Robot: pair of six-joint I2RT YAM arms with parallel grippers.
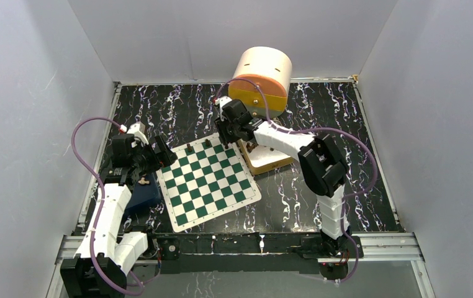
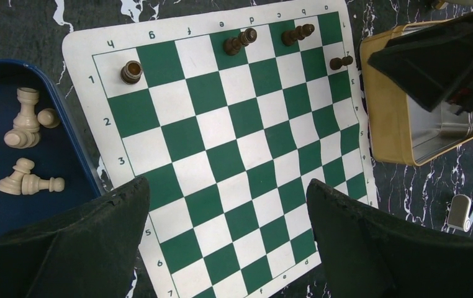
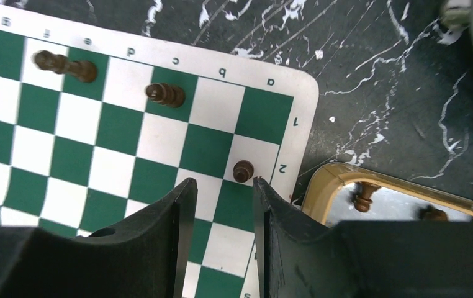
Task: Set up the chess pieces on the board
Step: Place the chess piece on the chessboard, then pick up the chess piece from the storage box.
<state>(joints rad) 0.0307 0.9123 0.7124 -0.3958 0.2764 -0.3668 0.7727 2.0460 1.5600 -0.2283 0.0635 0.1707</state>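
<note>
Most squares of the green-and-white board (image 2: 221,155) lie open beneath the left gripper (image 2: 226,185), its jaws spread wide, while the right gripper (image 3: 223,183), jaws parted, sits at the board's corner beside the tan tray (image 3: 333,177), just behind one pawn (image 3: 243,171) among four dark chess pieces (image 2: 131,71) near the lettered edge.

The board (image 1: 208,181) is lying at the middle of the table (image 1: 346,124). Four chess pieces (image 2: 240,41) are standing on it along its far edge: one on the left corner square, two further right, and a pawn (image 3: 243,171) by the far right corner. The left tray (image 2: 10,93) is sitting just beside the board's left edge, with loose pieces (image 2: 26,124) lying and standing in it. The right tray (image 1: 265,160) is sitting just beside the far right corner, with a drum (image 1: 261,81) standing behind it. The right gripper (image 3: 221,186) is hovering over that corner, the pawn just ahead of its fingertips.
</note>
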